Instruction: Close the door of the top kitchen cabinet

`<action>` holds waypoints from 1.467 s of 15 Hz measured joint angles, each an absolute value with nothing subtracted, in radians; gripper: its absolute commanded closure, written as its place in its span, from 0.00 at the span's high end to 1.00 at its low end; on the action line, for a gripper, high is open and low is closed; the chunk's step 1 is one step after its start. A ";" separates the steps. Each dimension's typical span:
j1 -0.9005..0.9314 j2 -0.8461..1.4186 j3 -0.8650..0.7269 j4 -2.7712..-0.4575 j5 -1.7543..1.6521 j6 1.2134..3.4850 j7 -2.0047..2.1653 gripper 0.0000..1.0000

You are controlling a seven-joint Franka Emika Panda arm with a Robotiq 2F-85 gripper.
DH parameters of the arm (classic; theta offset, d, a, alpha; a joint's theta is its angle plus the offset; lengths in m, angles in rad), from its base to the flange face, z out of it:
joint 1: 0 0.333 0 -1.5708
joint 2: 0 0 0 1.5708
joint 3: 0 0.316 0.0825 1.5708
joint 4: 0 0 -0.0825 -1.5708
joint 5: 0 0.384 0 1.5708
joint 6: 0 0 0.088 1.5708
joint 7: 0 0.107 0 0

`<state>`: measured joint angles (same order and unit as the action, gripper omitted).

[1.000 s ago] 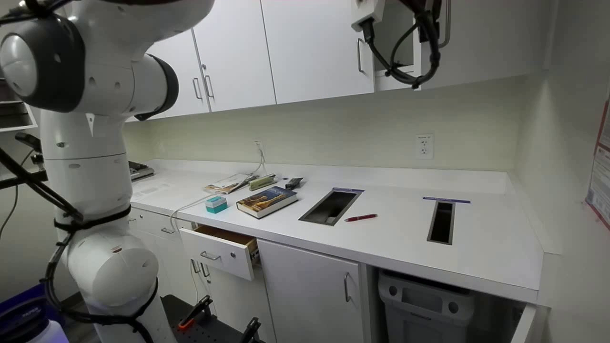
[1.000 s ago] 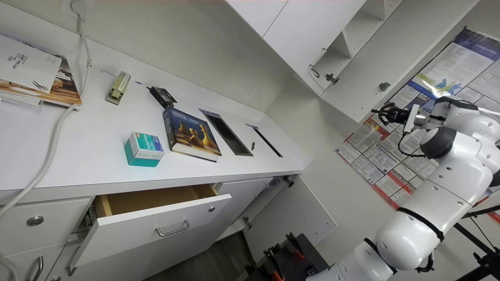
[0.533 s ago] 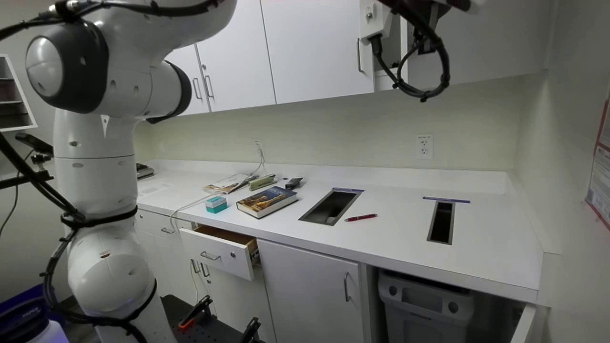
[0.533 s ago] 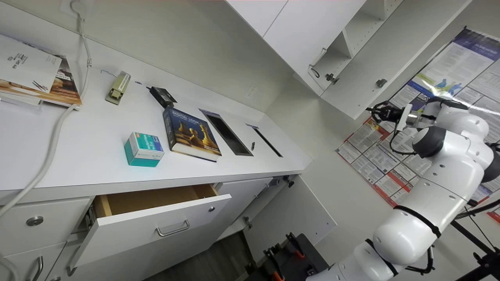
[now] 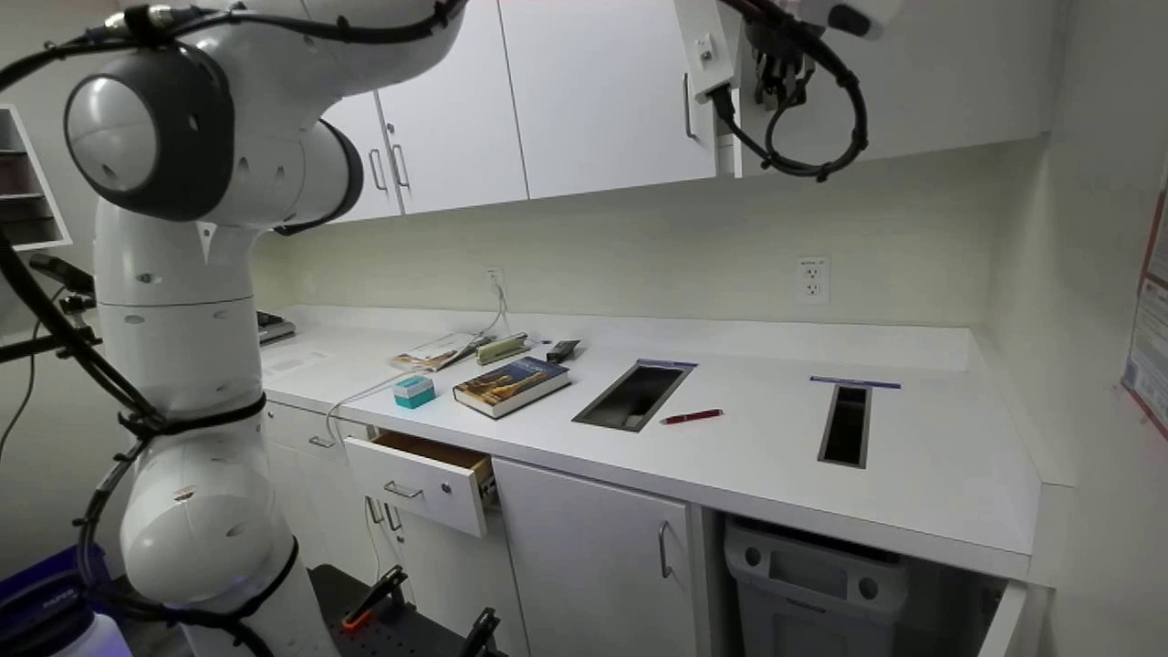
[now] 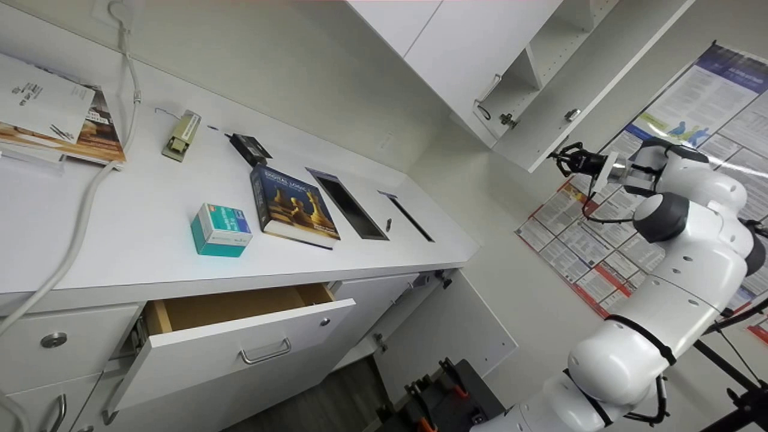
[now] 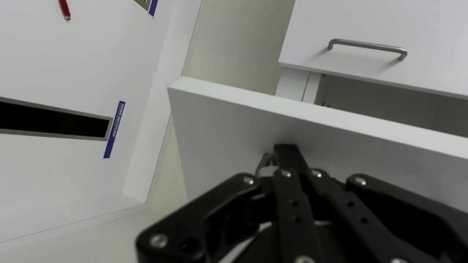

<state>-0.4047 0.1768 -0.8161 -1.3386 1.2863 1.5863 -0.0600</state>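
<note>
Up among the wall units [image 5: 607,91], the door [image 6: 585,78] stands open at its cabinet [image 6: 558,54]. At the door's outer face is the tool [image 7: 290,151], its fingers [image 7: 298,212] together; whether they touch it is hard to tell. Below, on the tabletop [image 5: 940,438], lie a pen [image 5: 692,417], a book [image 5: 511,387] and, just beside the book, a box [image 5: 413,392]. Underneath, a drawer [image 6: 234,348] sticks out.

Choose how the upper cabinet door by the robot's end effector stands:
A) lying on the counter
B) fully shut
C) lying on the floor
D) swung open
D: in an exterior view, the door juts outward, leaving the inside of the top kitchen cabinet exposed.
</note>
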 measured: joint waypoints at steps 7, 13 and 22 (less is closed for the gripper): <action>-0.246 0.115 -0.772 -1.397 1.176 1.790 -0.058 0.01; -0.217 0.112 -0.772 -1.408 1.176 1.825 -0.058 0.00; -0.353 0.185 -0.504 -1.347 1.301 1.942 -0.078 0.00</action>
<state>-0.3525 0.1850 -0.5037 -1.3470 1.3011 1.9423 -0.0779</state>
